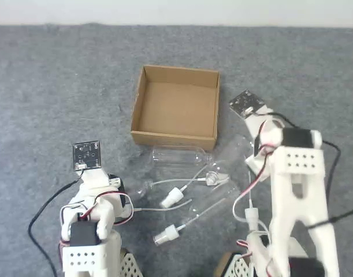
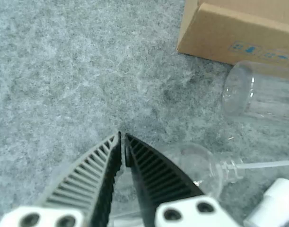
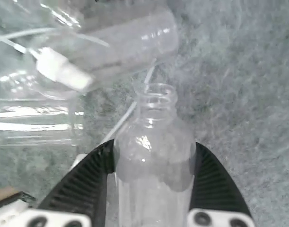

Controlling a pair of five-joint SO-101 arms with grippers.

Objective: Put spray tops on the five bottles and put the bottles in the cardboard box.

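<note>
Grey carpet (image 1: 60, 75) lies below. The right gripper (image 3: 153, 149) squeezes a bottle (image 3: 153, 127); the left gripper (image 2: 121, 138) is pressed together. Keep the bottle still, then push a spray top (image 1: 171, 198) straight in.

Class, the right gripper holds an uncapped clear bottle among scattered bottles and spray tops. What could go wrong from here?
1. The smooth, round clear bottle may slip or twist in the right gripper, which clasps it only by its sides.
2. The spray tops have thin tubes lying among the lying bottles, so lifting one could drag or roll the others.
</note>
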